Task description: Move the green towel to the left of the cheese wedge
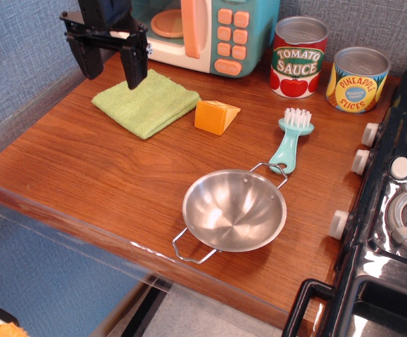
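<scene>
One wooden countertop (84, 175) carried, from largest to smallest, a teal and peach toy microwave (210, 31) at the back, a black robot gripper (110, 64) hanging with its two fingers spread wide and empty above the far left corner of a light lime-green folded terry towel (147, 103), and a round steel bowl with wire handles (234, 210) near the front. Smaller items were a red tomato sauce can (299, 56), a yellow pineapple slices can (358, 78), a teal dish brush with white bristles (290, 139), and a small orange-yellow cheese wedge (215, 116). The towel lay flat just left of the wedge, its right corner almost touching it.
</scene>
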Motion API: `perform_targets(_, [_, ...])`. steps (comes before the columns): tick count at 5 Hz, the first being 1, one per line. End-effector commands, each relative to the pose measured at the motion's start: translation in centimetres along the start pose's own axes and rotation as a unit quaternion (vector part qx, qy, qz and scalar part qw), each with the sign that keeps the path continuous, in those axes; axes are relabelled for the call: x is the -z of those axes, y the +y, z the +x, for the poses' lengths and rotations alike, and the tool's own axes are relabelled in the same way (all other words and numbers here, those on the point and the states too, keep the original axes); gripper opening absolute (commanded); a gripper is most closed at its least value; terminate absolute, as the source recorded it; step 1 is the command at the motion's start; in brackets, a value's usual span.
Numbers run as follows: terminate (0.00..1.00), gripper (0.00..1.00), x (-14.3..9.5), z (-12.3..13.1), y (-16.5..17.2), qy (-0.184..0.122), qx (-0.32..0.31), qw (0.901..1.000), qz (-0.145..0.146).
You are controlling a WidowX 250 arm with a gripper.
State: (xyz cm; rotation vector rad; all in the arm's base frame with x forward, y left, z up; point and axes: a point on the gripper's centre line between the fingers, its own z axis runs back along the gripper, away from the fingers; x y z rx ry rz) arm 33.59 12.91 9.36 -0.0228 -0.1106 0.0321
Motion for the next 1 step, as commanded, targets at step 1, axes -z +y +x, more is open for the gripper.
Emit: perform_targets(1, [1.00,1.00,-2.60,0.51,0.19,-0.032,0.003,0.9994,0.014])
